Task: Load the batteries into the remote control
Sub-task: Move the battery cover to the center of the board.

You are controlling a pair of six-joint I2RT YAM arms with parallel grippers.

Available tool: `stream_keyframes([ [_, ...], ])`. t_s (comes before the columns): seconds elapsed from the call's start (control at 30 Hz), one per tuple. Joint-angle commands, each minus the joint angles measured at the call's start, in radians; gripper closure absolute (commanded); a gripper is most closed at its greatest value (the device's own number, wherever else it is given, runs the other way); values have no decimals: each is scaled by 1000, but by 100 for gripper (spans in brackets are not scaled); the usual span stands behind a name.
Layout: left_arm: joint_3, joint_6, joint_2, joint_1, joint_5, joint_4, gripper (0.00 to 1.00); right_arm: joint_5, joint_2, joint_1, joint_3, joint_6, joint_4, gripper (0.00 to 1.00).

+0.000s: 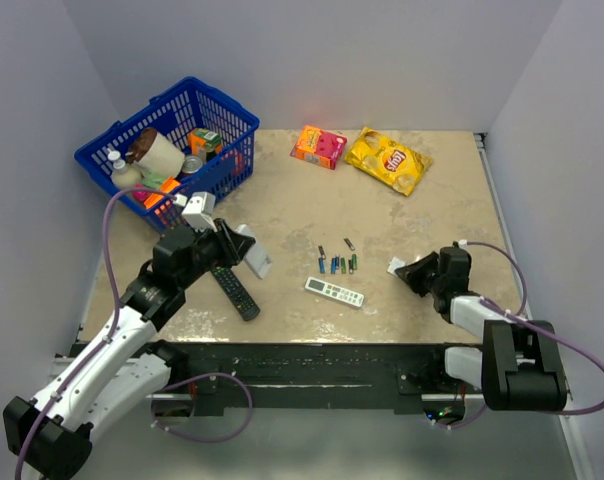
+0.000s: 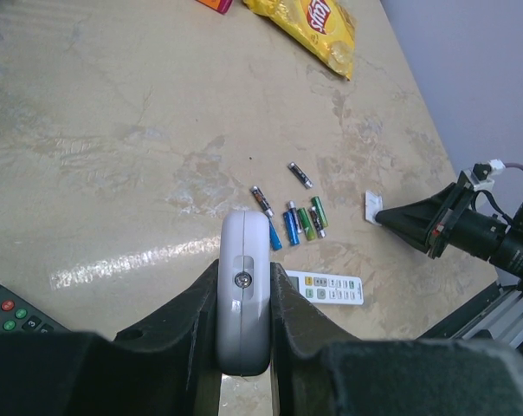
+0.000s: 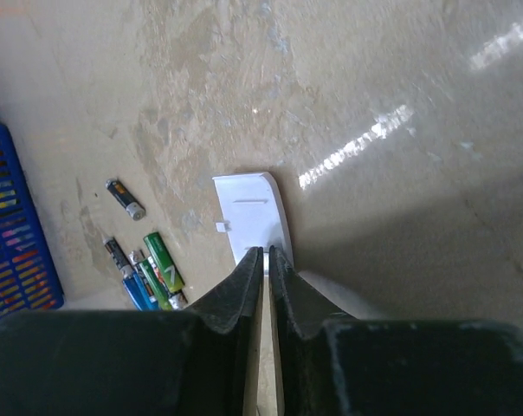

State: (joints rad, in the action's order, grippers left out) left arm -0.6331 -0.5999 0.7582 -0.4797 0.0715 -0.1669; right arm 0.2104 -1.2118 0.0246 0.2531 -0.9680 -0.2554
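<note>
Two grips full: clamping short wide white remote control [image 2: 244, 251] edge-up in left gripper [image 2: 244, 290], pinching thin white plastic cover [image 3: 248, 208] in near-closed right gripper [image 3: 267, 253]. Need slim blue, green and grey batteries [image 1: 337, 264], loose on table between both grippers, long axes mostly away from bases

The remote control [image 1: 258, 260] is clamped edgewise in the left pincer [image 2: 244, 273]. Ahead of that pincer and to its right, the batteries [image 1: 337, 263] are scattered on the table [image 1: 282, 200], and a slim remote [image 1: 334, 292] is laid just nearer than them. A long remote [image 1: 234, 290] is placed below the pincer's left side. The battery cover [image 3: 248, 208] is pinched at the tip of the right pincer [image 3: 267, 253], with the batteries to its left. Far beyond both pincers are set a basket [image 1: 222, 99], a snack box [image 1: 318, 146] and a chip bag [image 1: 387, 160].
</note>
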Motion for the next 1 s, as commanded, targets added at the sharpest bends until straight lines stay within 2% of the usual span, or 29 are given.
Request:
stream_keyframes([
  [0.0,-40,-18,-26,6,4,12,100,27,82,12,-57,-52,-74,89],
  [0.3,-42,-24,-33,6,8,14,100,82,58,46,-110,-92,-182,96],
  [0.43,-48,-17,-42,6,-9,1,100,47,113,44,56,139,78,93],
  [0.5,-45,-18,-37,4,-7,4,100,-17,152,46,104,195,193,92],
  [0.77,-45,-26,-11,4,13,32,100,-117,103,46,227,308,353,90],
  [0.97,-43,-29,4,4,19,43,100,-134,23,44,310,394,470,94],
])
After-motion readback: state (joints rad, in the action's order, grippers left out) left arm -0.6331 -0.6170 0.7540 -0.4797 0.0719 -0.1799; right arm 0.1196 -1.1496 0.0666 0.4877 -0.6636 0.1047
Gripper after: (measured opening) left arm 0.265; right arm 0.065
